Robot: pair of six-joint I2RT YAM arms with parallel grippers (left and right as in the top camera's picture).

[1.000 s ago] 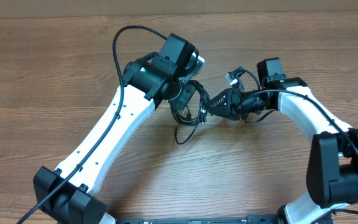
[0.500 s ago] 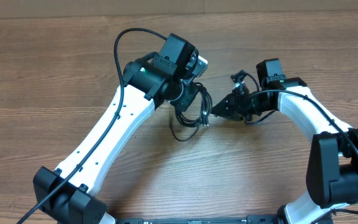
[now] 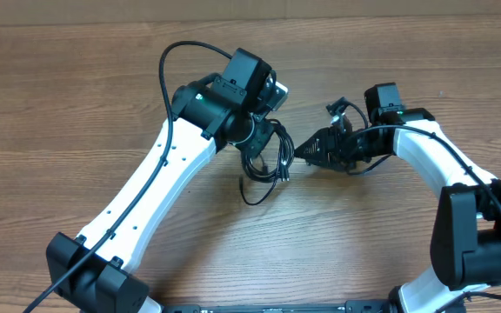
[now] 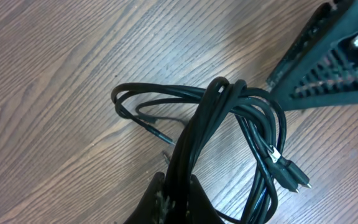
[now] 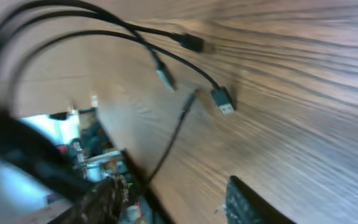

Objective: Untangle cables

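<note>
Wood-grain table (image 3: 59,87) filled my screens; left gripper (image 4: 176,186) pinched the cables (image 4: 219,90), right gripper (image 5: 174,186) stood parted, though I found its view blurred.

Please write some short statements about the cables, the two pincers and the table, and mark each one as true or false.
1. The left pincer is shut on the cable bundle. True.
2. The right pincer grips a plug. False: it is open, with no plug in it.
3. The table has a bare metal top. False: the top shows wood grain.
4. A USB plug shows in the right wrist view. True.
</note>
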